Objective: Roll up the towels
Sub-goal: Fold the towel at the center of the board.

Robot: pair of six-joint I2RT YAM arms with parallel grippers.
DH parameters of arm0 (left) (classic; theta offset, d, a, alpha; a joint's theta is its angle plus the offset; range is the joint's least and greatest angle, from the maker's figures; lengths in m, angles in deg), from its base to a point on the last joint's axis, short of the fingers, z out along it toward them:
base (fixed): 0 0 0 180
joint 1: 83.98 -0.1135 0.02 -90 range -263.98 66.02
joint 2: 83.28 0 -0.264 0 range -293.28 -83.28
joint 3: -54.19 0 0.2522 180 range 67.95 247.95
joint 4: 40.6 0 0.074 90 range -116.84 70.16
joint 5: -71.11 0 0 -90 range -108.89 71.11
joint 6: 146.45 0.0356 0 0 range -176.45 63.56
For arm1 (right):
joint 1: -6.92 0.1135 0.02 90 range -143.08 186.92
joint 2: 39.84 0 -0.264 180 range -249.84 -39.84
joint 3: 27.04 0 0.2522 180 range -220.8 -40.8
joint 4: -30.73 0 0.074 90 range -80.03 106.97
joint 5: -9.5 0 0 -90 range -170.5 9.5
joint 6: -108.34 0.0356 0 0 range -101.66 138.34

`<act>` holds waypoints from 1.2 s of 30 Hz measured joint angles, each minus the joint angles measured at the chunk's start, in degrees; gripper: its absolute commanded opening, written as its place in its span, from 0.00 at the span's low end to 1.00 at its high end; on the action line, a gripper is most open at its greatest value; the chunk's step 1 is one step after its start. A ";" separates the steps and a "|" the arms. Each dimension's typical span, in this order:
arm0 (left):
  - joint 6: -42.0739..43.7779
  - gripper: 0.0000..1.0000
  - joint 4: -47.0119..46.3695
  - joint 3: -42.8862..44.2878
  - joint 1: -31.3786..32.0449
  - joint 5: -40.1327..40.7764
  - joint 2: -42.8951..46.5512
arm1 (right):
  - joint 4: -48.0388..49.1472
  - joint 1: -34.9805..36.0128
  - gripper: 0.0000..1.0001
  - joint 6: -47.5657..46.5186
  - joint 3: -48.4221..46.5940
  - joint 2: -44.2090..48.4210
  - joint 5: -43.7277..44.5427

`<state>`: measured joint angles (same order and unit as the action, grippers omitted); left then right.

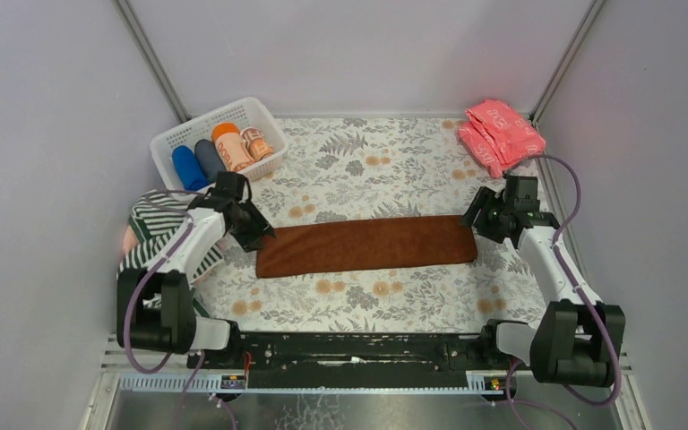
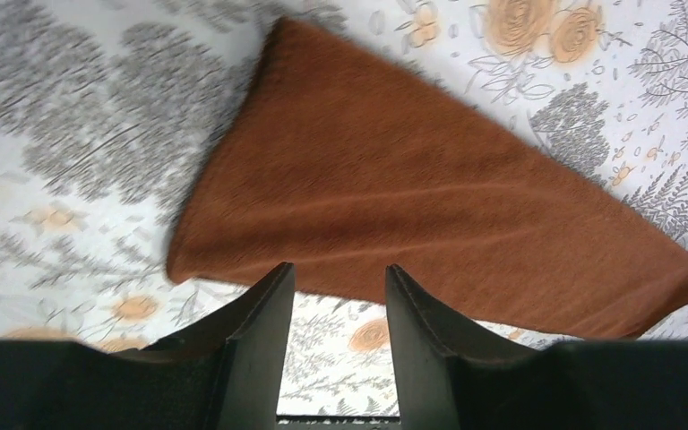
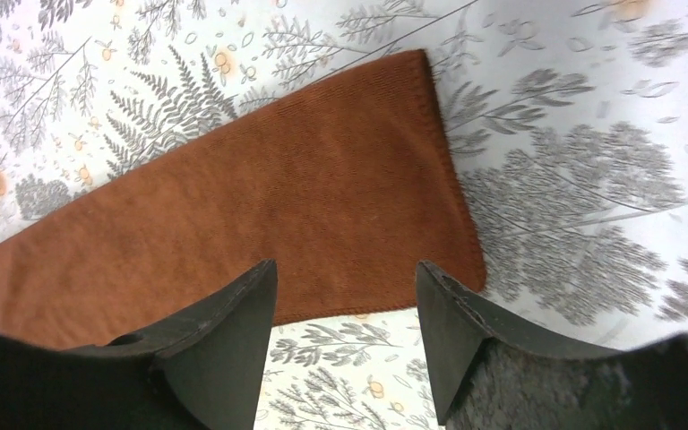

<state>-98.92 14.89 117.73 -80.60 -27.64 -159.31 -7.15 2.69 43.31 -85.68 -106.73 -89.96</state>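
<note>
A rust-brown towel (image 1: 367, 245) lies flat as a long folded strip across the middle of the floral table cover. My left gripper (image 1: 258, 235) hovers at its left end, open, nothing between the fingers; the wrist view shows that end (image 2: 394, 197) just beyond the fingertips (image 2: 273, 285). At the strip's right end my right gripper (image 1: 472, 220) is open and empty, with the towel's right edge (image 3: 322, 197) ahead of its jaws. A dark-and-white striped towel (image 1: 157, 235) is bunched under my left arm. Pink towels (image 1: 500, 134) are piled at the back right corner.
A white basket (image 1: 168, 143) at the back left holds several rolled towels in blue, grey and orange. Grey walls close in the table on the left, back and right. The arms' black base rail (image 1: 358, 349) runs along the near edge.
</note>
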 measured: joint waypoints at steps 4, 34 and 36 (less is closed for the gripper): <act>0.11 0.32 -4.33 2.16 1.97 -0.11 -6.19 | 4.28 0.00 0.65 0.76 1.77 -5.57 -4.24; -2.93 0.38 -13.16 4.31 -1.36 3.78 -14.86 | 9.75 -0.07 0.70 2.69 4.50 -10.69 -6.08; -2.93 0.38 -13.49 4.31 -0.50 3.74 -13.29 | 11.39 -0.07 0.70 2.71 3.34 -10.75 -7.65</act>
<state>-101.85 1.41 122.03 -81.10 -23.91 -172.60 4.24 2.62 46.02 -82.34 -117.48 -97.61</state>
